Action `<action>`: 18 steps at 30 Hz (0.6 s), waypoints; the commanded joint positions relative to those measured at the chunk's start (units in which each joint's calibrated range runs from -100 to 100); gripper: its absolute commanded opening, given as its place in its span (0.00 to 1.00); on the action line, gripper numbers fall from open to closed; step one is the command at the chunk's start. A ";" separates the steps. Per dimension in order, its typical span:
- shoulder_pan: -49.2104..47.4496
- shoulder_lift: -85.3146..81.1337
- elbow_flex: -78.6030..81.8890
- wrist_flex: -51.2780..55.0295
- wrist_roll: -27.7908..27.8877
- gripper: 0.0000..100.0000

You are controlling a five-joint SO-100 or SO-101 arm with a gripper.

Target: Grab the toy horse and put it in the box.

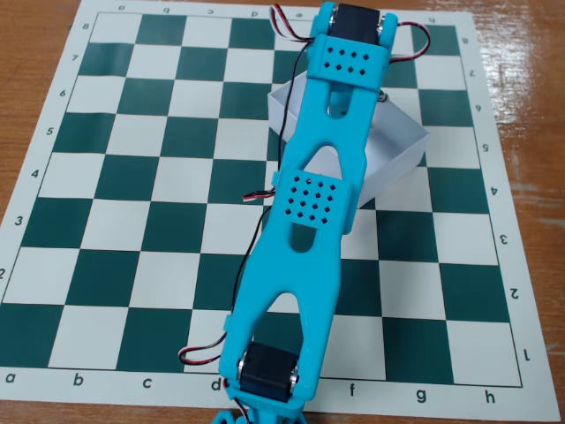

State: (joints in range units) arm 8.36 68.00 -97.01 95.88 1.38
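Note:
The white open-topped box (399, 157) stands on the right half of the chessboard mat, and most of it is covered by my blue arm (311, 201). The arm runs from the bottom edge up and to the right, and its far end (355, 55) hangs over the box. The fingers sit beneath that end and are hidden. A small grey bit (382, 92) peeks out at the arm's right edge above the box's inside; I cannot tell what it is. The toy horse is not clearly visible.
The green-and-white chessboard mat (115, 177) lies on a wooden table (530, 53). Red, white and black cables (265, 196) hang off the arm's left side.

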 commanded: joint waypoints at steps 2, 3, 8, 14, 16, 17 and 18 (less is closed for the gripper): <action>-0.01 0.85 -2.72 -2.53 0.06 0.21; -0.15 1.20 -2.72 -3.28 0.06 0.22; -0.29 1.56 -2.72 -3.77 0.21 0.26; -1.01 -5.96 -1.63 4.12 -0.04 0.26; -0.79 -15.88 8.11 4.12 -0.28 0.26; -0.86 -21.10 12.94 4.12 -0.28 0.26; -1.15 -26.32 18.04 4.12 -0.04 0.26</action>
State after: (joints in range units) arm 7.99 58.81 -89.94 99.47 1.28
